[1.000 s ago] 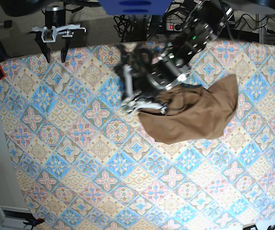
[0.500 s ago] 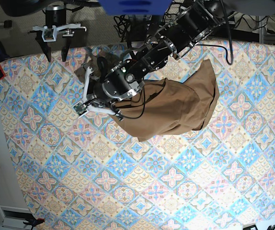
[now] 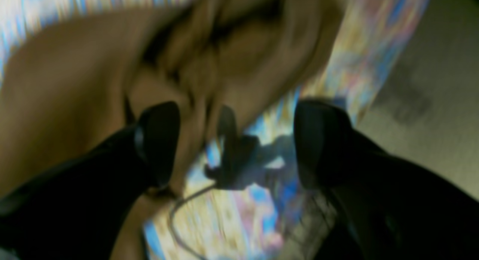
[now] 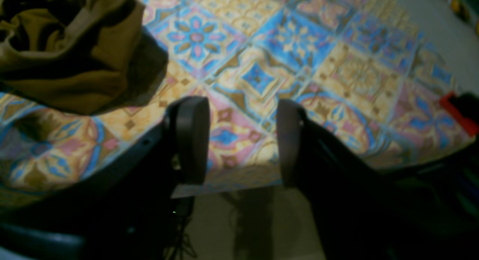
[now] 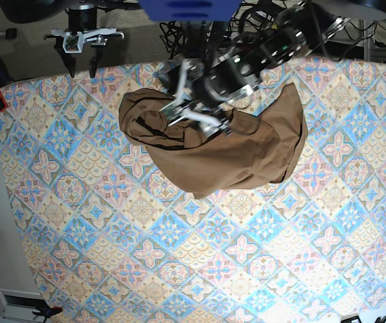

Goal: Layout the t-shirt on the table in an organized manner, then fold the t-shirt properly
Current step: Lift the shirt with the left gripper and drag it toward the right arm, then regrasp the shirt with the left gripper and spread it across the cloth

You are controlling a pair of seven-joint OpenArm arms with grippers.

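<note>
Moved: left claw [image 5: 191,120] released, pulled back | t-shirt [image 5: 247,151] spread leftward | right claw [image 4: 241,140] open, idle

Motion blur smears the t-shirt [image 3: 93,84] (left wrist view).

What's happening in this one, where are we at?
The left arm's tool is over the bunched brown t-shirt near the far edge of the patterned table, with its jaws open and nothing clearly gripped. The right arm's tool is open and idle at the table's far corner. The shirt is crumpled, not yet laid flat.
</note>
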